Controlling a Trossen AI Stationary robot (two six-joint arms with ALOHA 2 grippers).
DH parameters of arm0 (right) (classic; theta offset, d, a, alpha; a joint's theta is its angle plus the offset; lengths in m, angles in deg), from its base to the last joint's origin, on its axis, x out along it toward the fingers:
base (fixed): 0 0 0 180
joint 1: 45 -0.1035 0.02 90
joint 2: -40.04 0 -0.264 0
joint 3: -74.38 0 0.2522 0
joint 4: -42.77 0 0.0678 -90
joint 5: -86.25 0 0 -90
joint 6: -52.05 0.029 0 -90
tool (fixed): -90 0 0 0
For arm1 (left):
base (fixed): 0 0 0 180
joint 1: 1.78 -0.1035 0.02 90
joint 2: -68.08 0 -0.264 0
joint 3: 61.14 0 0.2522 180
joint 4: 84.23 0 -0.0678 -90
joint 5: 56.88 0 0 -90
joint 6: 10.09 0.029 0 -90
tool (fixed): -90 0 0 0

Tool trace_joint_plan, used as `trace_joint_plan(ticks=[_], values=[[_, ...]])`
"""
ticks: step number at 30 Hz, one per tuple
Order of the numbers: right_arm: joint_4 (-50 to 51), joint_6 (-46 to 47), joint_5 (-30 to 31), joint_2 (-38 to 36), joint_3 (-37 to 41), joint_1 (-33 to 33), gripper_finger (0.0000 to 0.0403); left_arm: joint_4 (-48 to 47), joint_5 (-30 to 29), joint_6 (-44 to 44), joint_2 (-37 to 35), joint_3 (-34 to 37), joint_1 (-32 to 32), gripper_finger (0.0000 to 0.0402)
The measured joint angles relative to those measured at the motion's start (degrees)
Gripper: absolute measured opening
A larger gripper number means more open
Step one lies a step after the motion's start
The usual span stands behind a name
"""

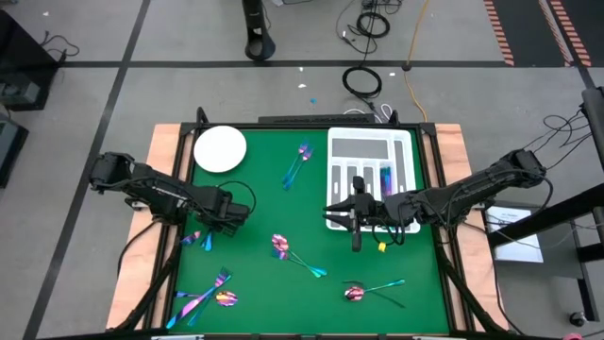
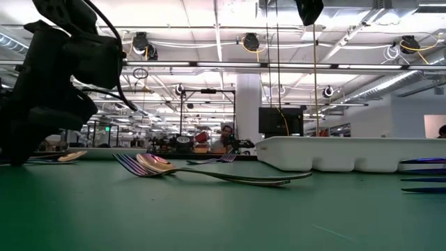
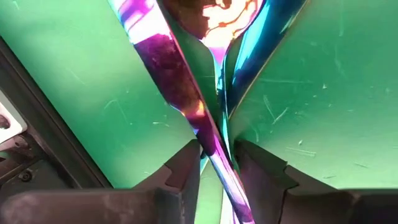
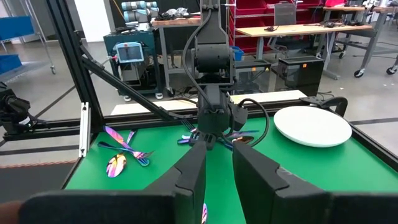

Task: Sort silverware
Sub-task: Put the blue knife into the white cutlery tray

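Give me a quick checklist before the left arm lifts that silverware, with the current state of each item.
1. Left gripper straddles the purple handle: ok.
2. Only one piece between the fingers: not ok, a teal handle crosses there too.
3. Grip firm enough to lift: cannot tell.
4. White tray has room: ok.
5. Right gripper clear of the tray: not ok, it hangs at the tray's near edge.
6. Right gripper empty: ok.

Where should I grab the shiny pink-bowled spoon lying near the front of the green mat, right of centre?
Take the iridescent spoon by its slim handle, probably midway, coming straight down with the grip spanning its width. It lies flat, and another piece sits close by its bowl.
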Motion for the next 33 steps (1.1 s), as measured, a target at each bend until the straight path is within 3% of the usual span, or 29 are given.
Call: trace_joint_plan(ticks=[23, 33], values=[[0.0, -0.2, 0.0, 0.0, 0.0, 0.0, 0.007, -1.7, -4.0, 0.4, -1.8, -0.9, -0.2, 0.0046], [0.4, -0.2, 0.0, 0.0, 0.0, 0.0, 0.007, -1.9, -3.0, 0.4, -2.3, -1.2, -0.1, 0.0038]])
